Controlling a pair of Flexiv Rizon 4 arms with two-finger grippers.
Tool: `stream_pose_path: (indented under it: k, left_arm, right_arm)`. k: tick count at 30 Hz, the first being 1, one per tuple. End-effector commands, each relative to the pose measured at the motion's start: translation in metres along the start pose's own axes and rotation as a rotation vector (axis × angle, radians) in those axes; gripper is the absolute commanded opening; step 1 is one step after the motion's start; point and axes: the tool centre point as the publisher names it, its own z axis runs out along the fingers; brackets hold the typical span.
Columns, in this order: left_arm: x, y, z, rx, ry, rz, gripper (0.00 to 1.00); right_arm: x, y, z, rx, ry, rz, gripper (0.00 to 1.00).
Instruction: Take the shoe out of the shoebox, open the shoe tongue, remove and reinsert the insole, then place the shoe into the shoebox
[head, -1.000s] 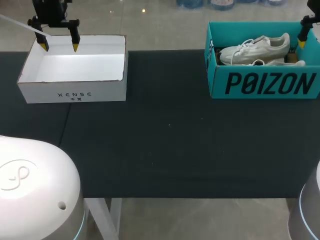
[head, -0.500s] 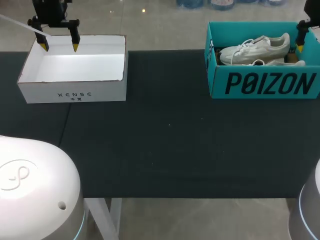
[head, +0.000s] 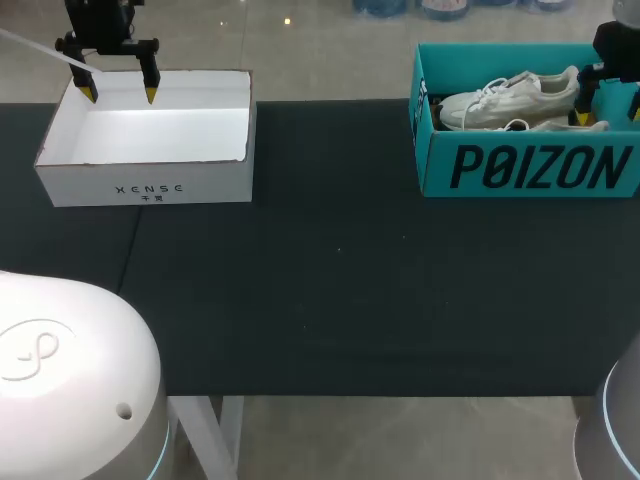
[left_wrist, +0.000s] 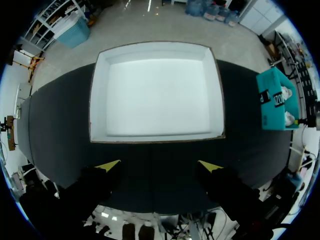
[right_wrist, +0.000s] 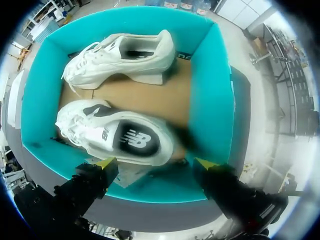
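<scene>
Table (head: 340, 290): 1, dark cover.

Boxes: 2 in total.
- white box (head: 145, 185): 1, at 10 o'clock on the table.
- teal shoebox (head: 530, 170): 1, at 2 o'clock on the table.

Shoes: 2, both white and both inside the teal shoebox.
- far shoe (right_wrist: 122, 57): 1, toward 12 o'clock in the box, lying on its side.
- near shoe (right_wrist: 117, 137): 1, toward 6 o'clock in the box, with its opening up.

Grippers: 2, namely the left gripper (head: 120, 95) and the right gripper (right_wrist: 155, 162). Each has 2 fingers (left_wrist: 110, 165), so 4 yellow tips in total.
</scene>
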Motion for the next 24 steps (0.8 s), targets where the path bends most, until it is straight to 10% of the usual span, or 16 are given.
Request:
stream_pose_path:
  k: [1,24]
  left_arm:
    - [0.000,0.000,0.000,0.000,-0.001,0.000,1.00]
    - [0.000,0.000,0.000,0.000,-0.001,0.000,1.00]
  right_arm:
    - [-0.002,0.005,0.009,-0.003,0.006,-0.001,1.00]
    - [-0.007,0.016,0.043,0.017,0.011,-0.006,1.00]
